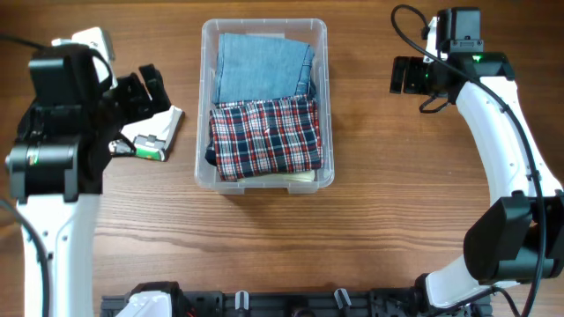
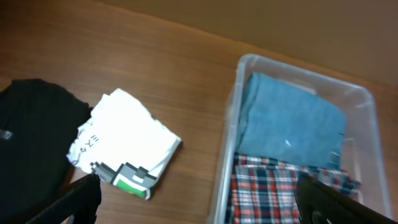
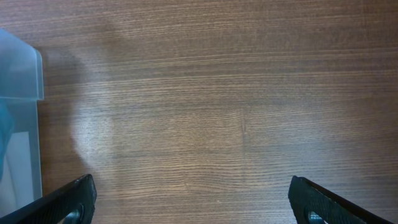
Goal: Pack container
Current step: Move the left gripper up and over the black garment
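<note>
Table [image 1: 370, 220], wood-grain, with packing under way. Nearest the robot: the container [image 1: 204, 106], a clear tub, stands mid-table between the two arms. Its near half holds a folded plaid cloth [image 1: 264, 136] in red, blue and white, lying on something pale that shows only at the near edge. Left of the container, near it but not touching, a folded white cloth [image 2: 127, 143] with a green-and-grey end lies on the wood outside the tub. The left gripper [image 2: 198, 186] hangs above this area, fingers spread wide, holding nothing. A black mass [image 2: 37, 137] meets the white cloth's left side; it is cloth, not part of the arm. Farther: the container's far half holds a folded blue denim cloth [image 1: 263, 66]. Right of the tub and well apart, the right gripper [image 3: 189, 190] sits over bare wood, fingers wide apart, empty. Status, as judged: at least three pieces are packed and cover the tub's floor; the white cloth likely remains, to go on top.
</note>
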Motion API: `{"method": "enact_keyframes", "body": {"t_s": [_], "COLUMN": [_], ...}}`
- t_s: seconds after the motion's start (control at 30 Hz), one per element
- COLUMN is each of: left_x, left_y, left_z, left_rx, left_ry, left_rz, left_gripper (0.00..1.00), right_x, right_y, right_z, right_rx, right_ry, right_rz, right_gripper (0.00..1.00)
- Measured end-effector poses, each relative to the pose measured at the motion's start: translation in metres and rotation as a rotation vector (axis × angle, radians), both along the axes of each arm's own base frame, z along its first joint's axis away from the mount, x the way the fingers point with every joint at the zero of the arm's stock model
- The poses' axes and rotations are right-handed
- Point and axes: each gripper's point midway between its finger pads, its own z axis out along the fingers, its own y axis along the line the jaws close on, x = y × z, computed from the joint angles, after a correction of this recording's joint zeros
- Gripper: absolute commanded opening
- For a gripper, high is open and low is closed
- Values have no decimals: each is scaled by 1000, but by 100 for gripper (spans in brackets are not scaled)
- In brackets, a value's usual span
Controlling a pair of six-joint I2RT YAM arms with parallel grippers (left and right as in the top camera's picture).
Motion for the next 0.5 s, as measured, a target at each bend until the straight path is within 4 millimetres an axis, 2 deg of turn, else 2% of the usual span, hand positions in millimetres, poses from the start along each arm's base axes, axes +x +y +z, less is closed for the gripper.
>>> {"method": "enact_keyframes", "body": {"t_s": [0.07, 0.17, 0.33, 0.5], "left_x": [4, 1, -12, -27], "left_y": [8, 35, 104, 157], "left_z": [-9, -29, -52, -68], "left_rx": [1, -16, -67, -116], "left_ry": [29, 100, 163, 196], "left_rz": [53, 225, 542, 697], "left_gripper": [100, 100, 100, 100], "right_x": [0, 0, 0, 0], "right_y": [0, 0, 0, 0], "right_z": [0, 0, 0, 0], "right_rx": [0, 0, 0, 0], "right_ry": [0, 0, 0, 0], "right_rz": [0, 0, 0, 0], "right_gripper": [100, 100, 100, 100]}}
